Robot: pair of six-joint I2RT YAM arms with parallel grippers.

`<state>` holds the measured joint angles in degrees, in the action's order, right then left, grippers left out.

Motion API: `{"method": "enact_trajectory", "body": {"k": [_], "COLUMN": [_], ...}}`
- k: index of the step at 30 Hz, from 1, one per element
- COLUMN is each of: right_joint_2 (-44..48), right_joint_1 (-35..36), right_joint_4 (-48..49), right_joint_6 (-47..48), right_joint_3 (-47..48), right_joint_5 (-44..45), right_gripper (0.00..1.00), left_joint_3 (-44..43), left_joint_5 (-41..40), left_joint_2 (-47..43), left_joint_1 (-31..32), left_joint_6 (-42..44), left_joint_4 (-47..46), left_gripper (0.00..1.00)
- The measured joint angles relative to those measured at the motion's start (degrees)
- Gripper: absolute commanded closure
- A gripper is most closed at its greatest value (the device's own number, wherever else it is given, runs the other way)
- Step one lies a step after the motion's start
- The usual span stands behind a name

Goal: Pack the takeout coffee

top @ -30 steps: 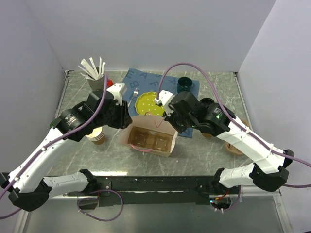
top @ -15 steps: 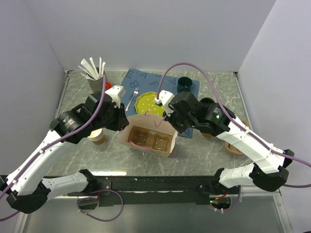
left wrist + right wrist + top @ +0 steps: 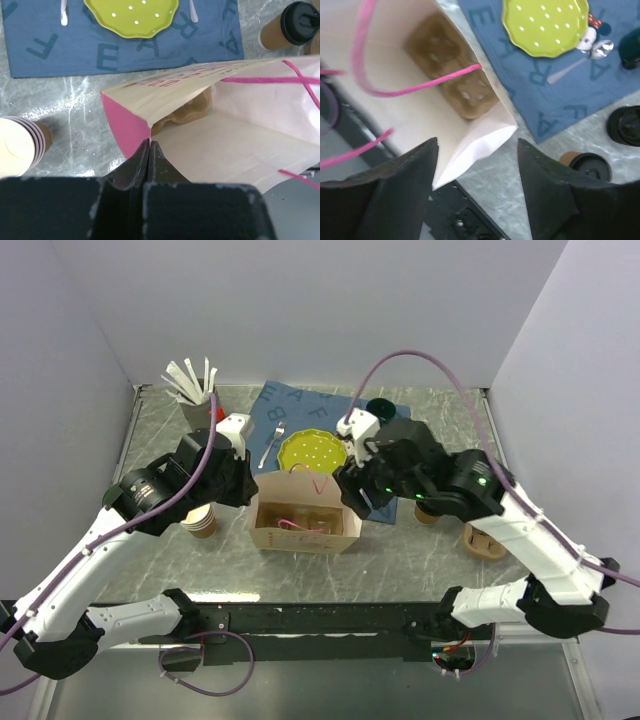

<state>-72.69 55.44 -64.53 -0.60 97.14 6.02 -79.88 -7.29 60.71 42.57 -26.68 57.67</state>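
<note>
Left gripper (image 3: pixel 149 146) is closed flat on the paper bag (image 3: pixel 225 145) rim, at the corner where the pink side meets the cream front. Only the left wrist view shows the pinch; in the top view the wrist covers it. Right gripper (image 3: pixel 477 142) is wide open, with the bag's opposite corner between the fingers and clear of both. Takeout coffee (image 3: pixel 294 24) stands on the table (image 3: pixel 75 100) at upper right of the left wrist view, outside the bag and just off the blue mat (image 3: pixel 115 55). The top view mostly hides it behind the right arm. The right wrist view looks into the bag and shows a cardboard cup carrier (image 3: pixel 452 65) at the bottom. Stacked beige cups (image 3: pixel 20 145) sit left of the bag.
</note>
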Motion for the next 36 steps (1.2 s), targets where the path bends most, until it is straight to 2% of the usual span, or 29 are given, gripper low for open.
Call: {"method": "enact_trajectory", "body": {"k": [5,7,11,14,16,17,22,26,36], "right_joint_2": [5.2,7.08,8.44,8.59,8.22,7.8,3.82,0.13,-6.03], "right_joint_1": [-1.27,-3.96,-17.25,-28.02,-33.46,-35.95,-45.42,-48.89,-51.25], "right_joint_4": [-0.31,-0.48,-0.81,-0.33,0.22,0.74,3.1,4.87,10.54], "right_joint_6": [-4.61,-6.43,-9.99,-11.63,-11.98,-12.02,-11.28,-9.75,-5.7], "right_joint_3": [0.59,0.63,-0.26,-5.31,-9.64,-12.31,-24.04,-28.2,-30.1], "right_joint_5": [-3.98,-4.57,-2.54,0.2,0.96,1.29,-1.22,-2.21,-2.38], "right_gripper": [0.22,0.22,0.22,0.21,0.18,0.1,0.11,0.11,0.1], "left_joint_3": [0.96,1.77,1.99,2.75,3.93,4.76,7.23,7.82,12.07], "left_joint_5": [-1.05,-1.14,-0.92,0.13,1.64,2.34,5.75,7.74,10.51], "left_joint_2": [-0.37,-0.66,-0.7,-0.96,-1.68,-2.29,-5.84,-7.52,-10.32], "left_joint_1": [-0.02,-0.2,-0.79,-1.05,-1.2,-1.2,-1.2,-1.2,-1.2], "left_joint_6": [-0.66,-0.83,-0.83,-1.16,-1.68,-2.03,-4.81,-7.52,-10.67], "left_joint_4": [-1.18,-1.68,-2.49,-4.04,-5.62,-6.58,-9.97,-12.17,-13.7], "left_gripper": [0.99,0.99,0.99,0.99,0.99,0.99,0.99,0.99,0.99]}}
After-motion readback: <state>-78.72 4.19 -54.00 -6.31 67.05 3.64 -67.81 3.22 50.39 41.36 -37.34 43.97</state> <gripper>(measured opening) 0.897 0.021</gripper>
